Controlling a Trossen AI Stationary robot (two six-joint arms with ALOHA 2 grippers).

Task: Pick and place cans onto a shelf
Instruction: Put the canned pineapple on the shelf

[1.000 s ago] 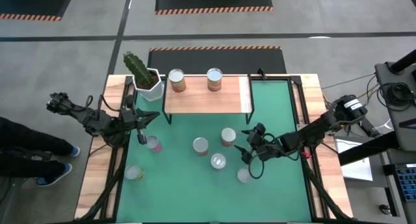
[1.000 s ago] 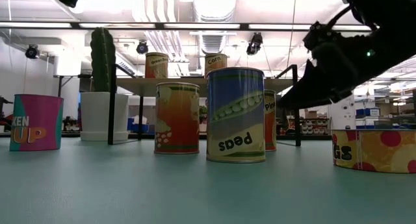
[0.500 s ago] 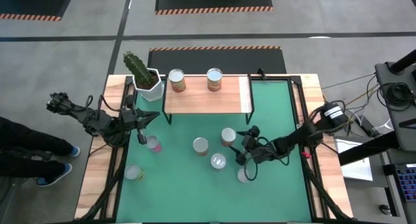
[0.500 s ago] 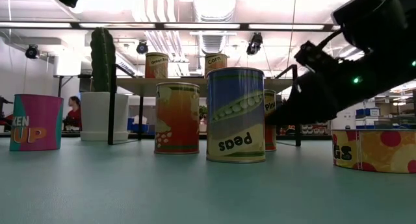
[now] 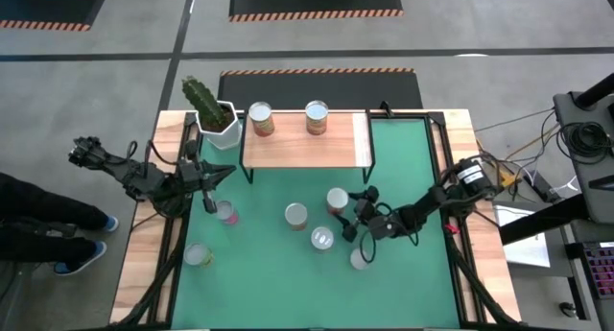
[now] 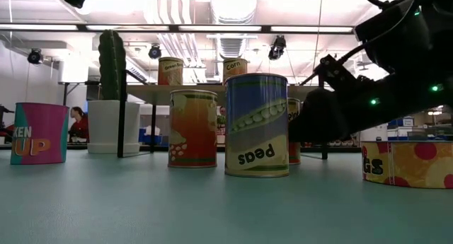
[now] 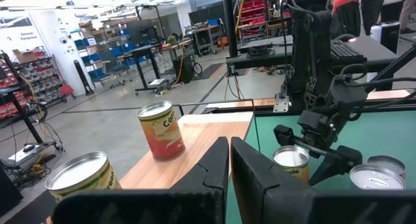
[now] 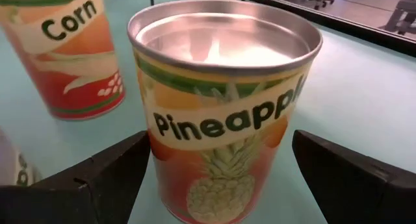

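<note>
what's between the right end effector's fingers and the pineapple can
Nothing. In the right wrist view the pineapple can stands between the open right end effector's fingers, with only bare green mat in the gaps.

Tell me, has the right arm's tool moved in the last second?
Yes. The right tool has slid left toward the pineapple can, nearer the shelf.

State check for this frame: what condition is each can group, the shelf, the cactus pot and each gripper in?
Pineapple can: upright on the mat, between the open right gripper fingers, not gripped yet.
Shelf: holds two upright cans.
Other mat cans: upright except the upside-down peas can, untouched.
Left gripper: shut, empty, waiting at the left.
Cactus pot: upright beside the shelf.
</note>
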